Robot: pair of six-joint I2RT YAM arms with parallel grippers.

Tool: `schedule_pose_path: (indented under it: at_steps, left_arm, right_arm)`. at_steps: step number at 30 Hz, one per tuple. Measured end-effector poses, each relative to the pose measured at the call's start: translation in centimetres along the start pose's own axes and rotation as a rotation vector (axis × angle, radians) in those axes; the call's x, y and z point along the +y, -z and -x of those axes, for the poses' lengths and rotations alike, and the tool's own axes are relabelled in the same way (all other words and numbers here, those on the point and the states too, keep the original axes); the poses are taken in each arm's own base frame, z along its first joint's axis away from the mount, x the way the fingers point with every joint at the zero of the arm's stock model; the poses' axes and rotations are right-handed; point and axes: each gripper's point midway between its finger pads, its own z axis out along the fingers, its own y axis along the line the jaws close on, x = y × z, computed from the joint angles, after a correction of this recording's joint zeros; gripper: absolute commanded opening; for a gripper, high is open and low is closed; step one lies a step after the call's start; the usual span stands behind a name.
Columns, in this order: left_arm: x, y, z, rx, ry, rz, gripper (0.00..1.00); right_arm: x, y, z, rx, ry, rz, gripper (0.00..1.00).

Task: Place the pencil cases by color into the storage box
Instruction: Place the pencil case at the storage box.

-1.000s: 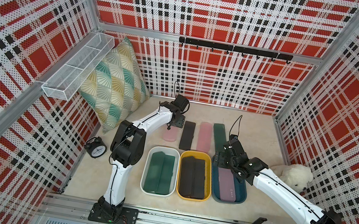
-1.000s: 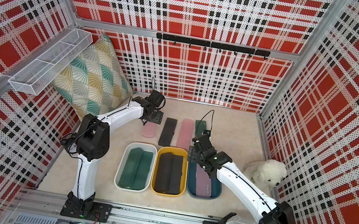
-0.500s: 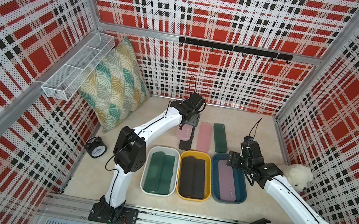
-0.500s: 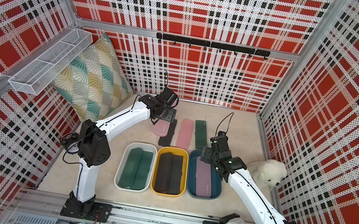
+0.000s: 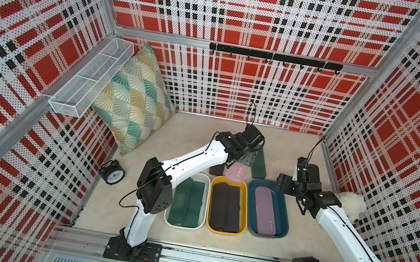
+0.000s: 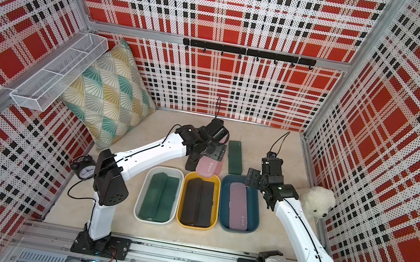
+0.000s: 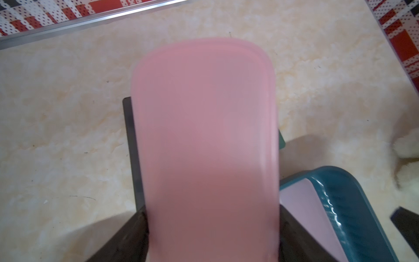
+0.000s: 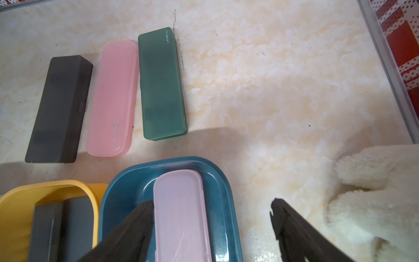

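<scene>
Left wrist view: left gripper clamps a pink case by its sides, likely bound for the blue tub; right gripper hangs wide, empty.

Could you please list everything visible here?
Tubs: three; white tub, yellow tub, blue tub; front.
Green pencil cases: three; two in white tub, one on table.
Black pencil cases: three; two in yellow tub, one on table.
Pink pencil cases: three; one in blue tub, one on table, one held.
Cushion: one, teal-yellow; back left.
Wire basket: one, white; left wall.
Alarm clock: one, black; left side.
Plush toy: one, white; right edge.
Hook rail: one, black; back wall.
Left claw: black; grips pink pencil case.
Right claw: black; open, by blue tub.
</scene>
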Motion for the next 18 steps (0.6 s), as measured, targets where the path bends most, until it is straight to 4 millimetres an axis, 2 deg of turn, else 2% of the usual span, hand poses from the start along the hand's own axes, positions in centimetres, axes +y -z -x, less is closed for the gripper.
schedule_pose_path:
  at_steps: [7, 18]
  left_arm:
    - [-3.5, 0.5, -2.9, 0.036, -0.013, -0.074, 0.62]
    - [-7.7, 1.4, -7.6, 0.067, 0.078, -0.208, 0.62]
  right_arm:
    - [-0.6, -0.2, 0.2, 0.001, 0.003, -0.001, 0.87]
    - [-3.6, -0.2, 0.9, -0.014, -0.048, -0.067, 0.87]
